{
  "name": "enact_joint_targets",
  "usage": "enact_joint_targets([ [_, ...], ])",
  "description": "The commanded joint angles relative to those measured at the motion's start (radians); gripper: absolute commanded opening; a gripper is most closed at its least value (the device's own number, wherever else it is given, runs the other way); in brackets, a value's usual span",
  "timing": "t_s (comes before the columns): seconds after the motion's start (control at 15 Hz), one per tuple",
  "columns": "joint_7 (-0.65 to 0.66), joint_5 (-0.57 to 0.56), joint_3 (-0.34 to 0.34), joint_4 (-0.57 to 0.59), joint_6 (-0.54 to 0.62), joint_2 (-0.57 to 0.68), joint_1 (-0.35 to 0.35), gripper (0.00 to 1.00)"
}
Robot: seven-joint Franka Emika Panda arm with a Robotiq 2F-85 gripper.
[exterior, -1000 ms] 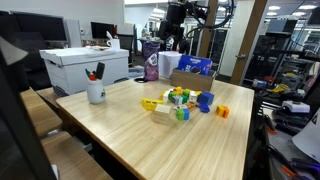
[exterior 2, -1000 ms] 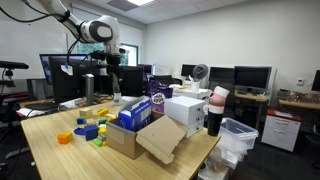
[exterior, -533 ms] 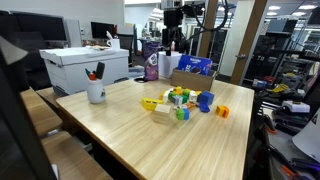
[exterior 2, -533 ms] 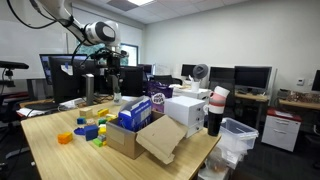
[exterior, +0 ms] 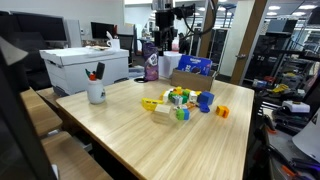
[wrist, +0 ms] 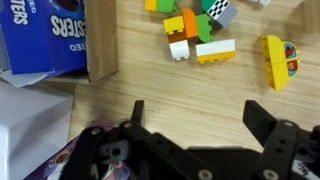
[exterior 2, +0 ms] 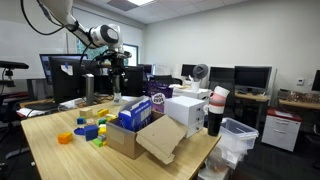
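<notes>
My gripper [wrist: 200, 115] is open and empty, hanging well above the wooden table [wrist: 170, 90]; it shows in both exterior views [exterior: 163, 38] [exterior 2: 113, 72]. Below it in the wrist view lie a cluster of coloured toy blocks [wrist: 195, 35] and a yellow block [wrist: 277, 60], apart from the fingers. A cardboard box holding a blue package [wrist: 45, 35] is at the upper left. In both exterior views the block cluster [exterior: 180, 99] [exterior 2: 90, 130] sits mid-table, with an orange block [exterior: 222, 112] [exterior 2: 64, 138] a little apart.
A cardboard box [exterior: 190, 72] [exterior 2: 135, 132], a purple bag [exterior: 150, 62] [exterior 2: 158, 105] and a white box [exterior 2: 185, 110] stand at the table's end. A white mug with pens [exterior: 96, 92] and a large white box [exterior: 85, 68] are nearby. Office chairs and monitors surround the table.
The arm has barely moved and still hangs above the table's far end. The gripper stays open. The blocks have not moved.
</notes>
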Motion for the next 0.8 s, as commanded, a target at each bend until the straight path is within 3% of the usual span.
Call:
enact_joint_targets([
  [0.0,0.006,0.001,-0.003,0.015,-0.003,0.008,0.001,1.00],
  [0.73,0.017,0.001,-0.007,0.047,-0.003,0.032,0.002,1.00],
])
